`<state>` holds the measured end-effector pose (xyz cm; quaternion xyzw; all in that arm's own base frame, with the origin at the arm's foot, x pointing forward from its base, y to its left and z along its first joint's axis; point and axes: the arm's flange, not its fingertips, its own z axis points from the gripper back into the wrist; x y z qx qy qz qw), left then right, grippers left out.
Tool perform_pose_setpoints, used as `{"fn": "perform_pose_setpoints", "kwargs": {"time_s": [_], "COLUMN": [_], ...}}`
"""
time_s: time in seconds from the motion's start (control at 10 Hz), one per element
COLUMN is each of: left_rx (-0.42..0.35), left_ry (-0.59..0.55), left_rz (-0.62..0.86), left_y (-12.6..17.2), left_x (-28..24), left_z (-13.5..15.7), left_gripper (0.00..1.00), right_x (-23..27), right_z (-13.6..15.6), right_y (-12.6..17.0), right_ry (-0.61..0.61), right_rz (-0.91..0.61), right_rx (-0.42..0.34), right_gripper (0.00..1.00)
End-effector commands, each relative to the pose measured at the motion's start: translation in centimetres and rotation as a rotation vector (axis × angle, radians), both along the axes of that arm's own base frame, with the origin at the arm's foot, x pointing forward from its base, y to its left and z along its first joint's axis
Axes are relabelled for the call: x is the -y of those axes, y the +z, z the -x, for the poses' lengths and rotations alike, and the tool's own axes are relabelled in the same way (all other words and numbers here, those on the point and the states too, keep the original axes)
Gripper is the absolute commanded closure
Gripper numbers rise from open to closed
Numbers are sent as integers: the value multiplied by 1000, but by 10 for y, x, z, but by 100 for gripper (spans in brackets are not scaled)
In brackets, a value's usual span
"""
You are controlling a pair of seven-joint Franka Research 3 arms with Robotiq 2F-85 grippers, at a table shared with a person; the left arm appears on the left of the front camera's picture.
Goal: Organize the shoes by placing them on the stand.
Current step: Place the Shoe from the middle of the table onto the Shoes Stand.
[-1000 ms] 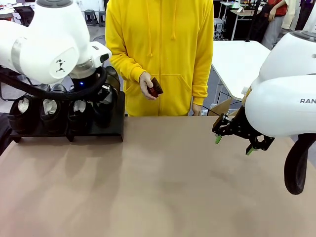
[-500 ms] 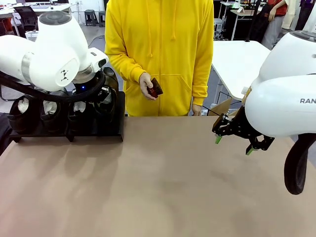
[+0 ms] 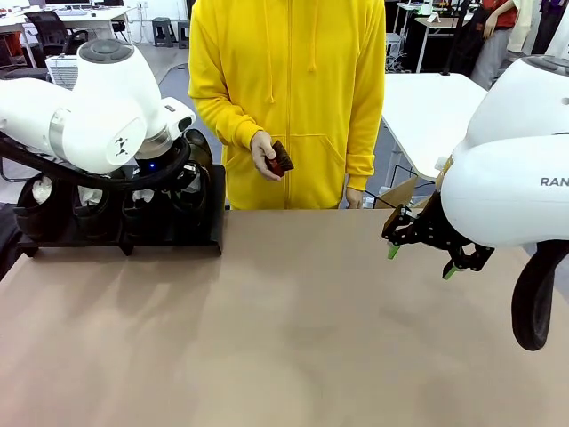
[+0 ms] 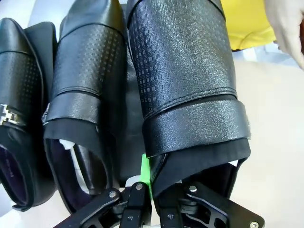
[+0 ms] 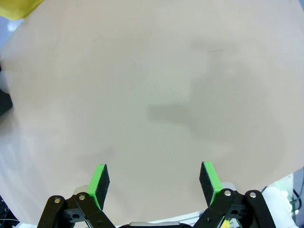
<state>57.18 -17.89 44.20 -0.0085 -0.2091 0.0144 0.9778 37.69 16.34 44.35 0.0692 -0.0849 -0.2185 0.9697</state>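
At the table's far left stands the black stand (image 3: 206,233) with several black shoes (image 3: 89,203) in a row on it, white paper showing in their openings. My left arm hangs over the stand's right end. In the left wrist view my left gripper (image 4: 147,178) is shut on the collar of the rightmost shoe (image 4: 185,90), one green pad pressed against its rim. Beside it sit another shoe (image 4: 78,80) and one with a metal buckle (image 4: 16,99). My right gripper (image 3: 422,261) (image 5: 154,183) hovers open above the bare table at the right, holding nothing.
A person in a yellow hoodie (image 3: 293,89) stands at the far edge, one hand (image 3: 265,151) holding a small dark object. The brown table top (image 3: 293,329) spreads bare across the middle and front. A white table (image 3: 427,107) stands behind at the right.
My left arm has shifted a little lower and to the right over the stand's right end. My right arm and the person have stayed still.
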Motion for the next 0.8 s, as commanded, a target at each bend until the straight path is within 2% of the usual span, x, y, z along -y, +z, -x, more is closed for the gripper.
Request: {"fn": "perform_pose_setpoints", "kwargs": {"time_s": [0.0,0.2,0.3,0.6,0.7], "left_rx": [15,7,4,2,24], "left_ry": [12,21,18,19,19], "left_rz": [-8,-9,-15,-28,-49], "left_y": [1,-5,-7,-9,-6], "left_x": [3,3,4,5,6], "left_z": [-10,-15,-17,-20,-19], "left_gripper": [100,100,89,32,13], "right_x": [0,0,0,0,0], "right_z": [-4,-4,-4,-4,-4], "right_y": [1,1,1,1,1], "right_ry": [14,14,14,14,14], "right_rz": [-27,-27,-27,-27,-27], "right_rx": [7,7,7,7,7], "right_gripper": [0,0,0,0,0]}}
